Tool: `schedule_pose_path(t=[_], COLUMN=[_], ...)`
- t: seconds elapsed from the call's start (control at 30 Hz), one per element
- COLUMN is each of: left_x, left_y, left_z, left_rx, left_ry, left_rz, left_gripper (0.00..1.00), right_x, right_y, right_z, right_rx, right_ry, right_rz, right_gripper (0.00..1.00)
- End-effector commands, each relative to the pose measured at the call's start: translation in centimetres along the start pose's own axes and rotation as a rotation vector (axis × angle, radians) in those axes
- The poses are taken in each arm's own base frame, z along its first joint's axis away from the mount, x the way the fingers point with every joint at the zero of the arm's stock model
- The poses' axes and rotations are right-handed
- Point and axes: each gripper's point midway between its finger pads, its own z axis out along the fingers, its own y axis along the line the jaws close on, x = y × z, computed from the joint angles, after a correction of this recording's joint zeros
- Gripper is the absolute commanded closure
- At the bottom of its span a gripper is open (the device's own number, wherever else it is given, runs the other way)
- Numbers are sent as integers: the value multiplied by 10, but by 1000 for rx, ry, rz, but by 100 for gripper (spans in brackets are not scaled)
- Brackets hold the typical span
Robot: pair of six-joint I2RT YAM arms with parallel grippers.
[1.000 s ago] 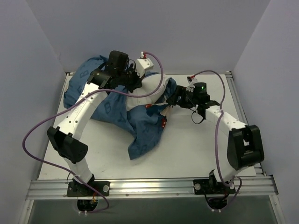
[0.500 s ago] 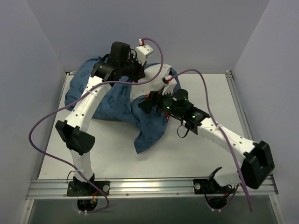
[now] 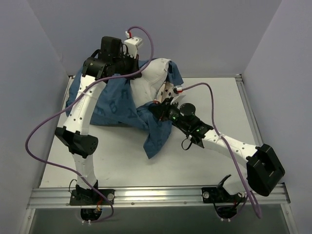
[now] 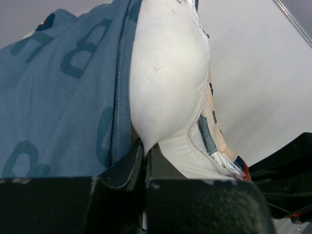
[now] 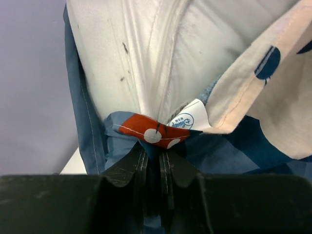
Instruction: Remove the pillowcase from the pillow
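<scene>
The medium blue pillowcase (image 3: 114, 105) with darker letters lies crumpled across the back left of the table, one flap trailing toward the middle. The white pillow (image 3: 152, 80) bulges out of its open end. My left gripper (image 3: 139, 66) is raised at the back and shut on a corner of the pillow (image 4: 165, 83), with blue cloth (image 4: 58, 97) beside it. My right gripper (image 3: 159, 108) is shut on the pillowcase's edge (image 5: 234, 151), just below a red bow print (image 5: 151, 131). Above that the pillow (image 5: 146, 48) shows.
The white table (image 3: 209, 156) is enclosed by grey walls on three sides. An aluminium rail (image 3: 156, 195) runs along the near edge. Purple cables (image 3: 34, 141) loop from both arms, one hanging beyond the table's left edge.
My right arm swung left, its jaws opened wide, then shut on the pillowcase edge. My left arm drew the pillow corner up and back to the left, baring more white pillow.
</scene>
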Motion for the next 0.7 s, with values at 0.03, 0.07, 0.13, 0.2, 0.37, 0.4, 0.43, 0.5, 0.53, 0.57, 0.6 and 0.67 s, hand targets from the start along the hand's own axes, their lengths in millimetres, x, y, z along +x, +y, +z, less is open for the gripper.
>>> schedule_pose_path(t=[0.03, 0.07, 0.13, 0.2, 0.37, 0.4, 0.43, 0.5, 0.53, 0.57, 0.6, 0.67], left_x=[-137, -138, -142, -143, -142, -142, -142, -140, -140, -138, -139, -140], left_y=[86, 86, 83, 82, 76, 75, 73, 70, 70, 71, 70, 71], left_z=[-106, -108, -112, -111, -111, -111, -111, -109, -109, -106, -107, -106], left_rx=[-327, -324, -310, -301, -270, -265, -258, -238, -234, -234, -233, -235], left_ry=[-529, -533, -549, -553, -550, -551, -551, -546, -545, -540, -542, -545], left_rz=[82, 79, 84, 81, 84, 86, 88, 61, 59, 52, 55, 57], left_gripper=[98, 98, 98, 98, 98, 98, 98, 98, 98, 98, 98, 98], right_x=[107, 114, 117, 119, 120, 117, 116, 105, 101, 94, 88, 63], right_y=[-41, -45, -45, -44, -42, -42, -41, -31, -25, -20, -16, -2], right_z=[-43, -46, -47, -46, -41, -39, -37, -32, -32, -30, -29, -26], right_rx=[107, 116, 117, 108, 99, 93, 90, 52, 27, 11, 0, -41], right_ry=[330, 339, 339, 340, 327, 313, 307, 276, 270, 249, 231, 160], right_rz=[44, 48, 59, 56, 43, 39, 36, 28, 21, 18, 17, -8], right_gripper=[88, 80, 72, 67, 100, 100, 100, 81, 55, 43, 33, 19])
